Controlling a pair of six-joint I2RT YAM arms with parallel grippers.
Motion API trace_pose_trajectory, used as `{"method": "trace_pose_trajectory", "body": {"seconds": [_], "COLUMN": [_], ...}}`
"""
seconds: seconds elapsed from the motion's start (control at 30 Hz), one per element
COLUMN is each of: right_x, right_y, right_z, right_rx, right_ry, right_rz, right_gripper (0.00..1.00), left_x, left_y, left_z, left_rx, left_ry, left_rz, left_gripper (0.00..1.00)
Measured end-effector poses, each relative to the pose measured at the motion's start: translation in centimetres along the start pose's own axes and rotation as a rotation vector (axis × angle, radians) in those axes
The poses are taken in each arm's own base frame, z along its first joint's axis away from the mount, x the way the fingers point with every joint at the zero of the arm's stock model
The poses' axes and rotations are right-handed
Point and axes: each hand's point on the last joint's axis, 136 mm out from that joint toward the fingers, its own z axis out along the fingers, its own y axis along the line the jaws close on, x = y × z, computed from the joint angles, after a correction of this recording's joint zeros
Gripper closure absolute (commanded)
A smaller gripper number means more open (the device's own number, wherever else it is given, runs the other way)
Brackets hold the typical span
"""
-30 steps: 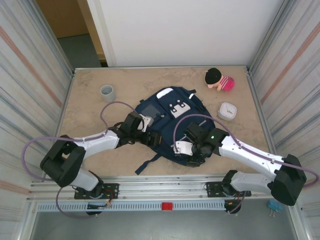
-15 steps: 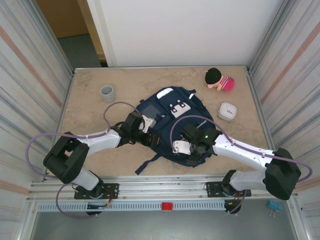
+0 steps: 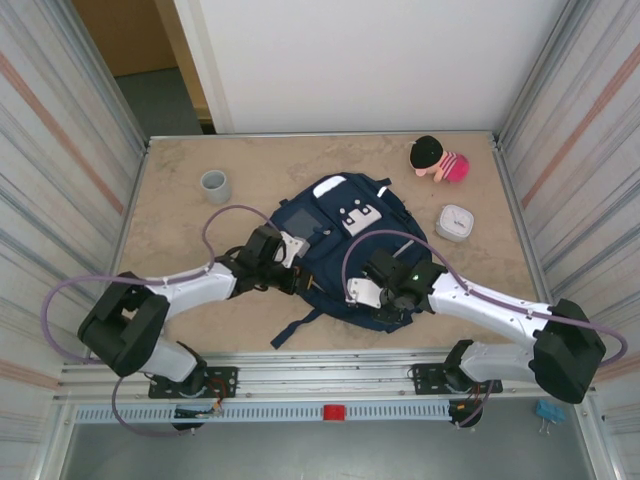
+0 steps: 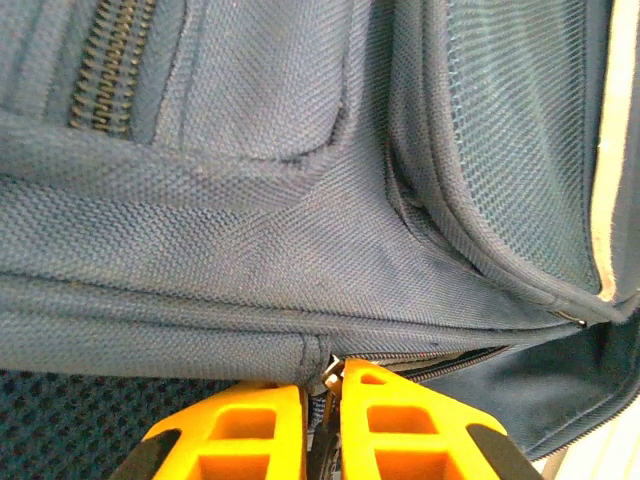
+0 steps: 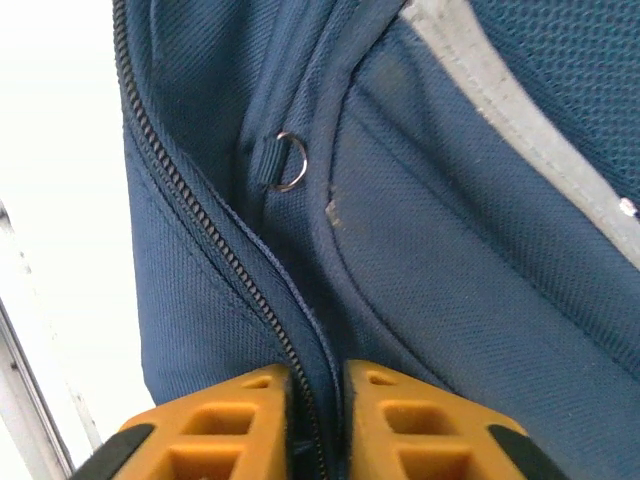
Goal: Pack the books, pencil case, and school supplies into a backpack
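The navy backpack lies flat mid-table, its grey patch and white tab facing up. My left gripper is at the bag's left side. In the left wrist view the gripper has its orange fingers shut on the metal zipper pull at the end of a zipper. My right gripper is at the bag's near right edge. In the right wrist view this gripper pinches the backpack's fabric along a zipper line. A small pale box lies right of the bag. The books are out of view.
A grey cup stands at the back left. A plush toy lies at the back right. Ribbed metal walls close both sides of the table. A loose backpack strap trails toward the near edge.
Both grippers have closed: the left onto the zipper pull, the right onto the bag's zipper edge. The right gripper has also shifted slightly left and inward.
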Motion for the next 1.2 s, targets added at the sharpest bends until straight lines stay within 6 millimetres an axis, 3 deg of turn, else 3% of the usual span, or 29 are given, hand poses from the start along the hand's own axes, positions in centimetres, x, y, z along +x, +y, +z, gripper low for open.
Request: {"method": "trace_pose_trajectory", "body": {"seconds": [0.27, 0.33, 0.37, 0.43, 0.57, 0.77, 0.87, 1.03, 1.2], "right_x": [-2.2, -2.8, -3.2, -4.1, -5.6, -5.4, -5.4, -5.7, -6.2], "right_y": [-0.3, -0.4, -0.4, -0.4, -0.7, -2.9, -2.9, -3.0, -3.3], "right_z": [0.1, 0.0, -0.1, -0.2, -1.6, -3.8, -3.3, -1.6, -1.5], "right_rx": [0.005, 0.006, 0.000, -0.007, 0.000, 0.074, 0.071, 0.075, 0.094], "right_ry": [-0.103, -0.132, -0.148, -0.189, -0.277, -0.345, -0.330, -0.320, -0.352], "right_rz": [0.095, 0.114, 0.121, 0.124, 0.076, 0.085, 0.063, 0.044, 0.046], "right_gripper": [0.90, 0.79, 0.68, 0.53, 0.42, 0.39, 0.43, 0.43, 0.43], "left_x": [-0.5, -0.6, -0.6, -0.5, -0.2, 0.0, 0.2, 1.8, 2.7], "left_y": [-0.3, -0.3, -0.3, -0.2, 0.2, 0.7, 0.8, 1.5, 1.8], "left_z": [-1.2, -1.3, -1.4, -1.4, -1.6, -1.9, -1.8, -1.2, -0.8], "left_rx": [-0.013, -0.015, -0.021, -0.035, -0.060, -0.094, -0.094, -0.102, -0.107], "left_ry": [-0.049, -0.055, -0.059, -0.061, -0.063, -0.066, -0.060, -0.028, -0.001], "left_rz": [0.000, -0.003, -0.005, -0.009, -0.021, -0.031, -0.034, -0.047, -0.054], "left_gripper": [0.90, 0.90, 0.91, 0.92, 0.92, 0.85, 0.77, 0.76, 0.73]}}
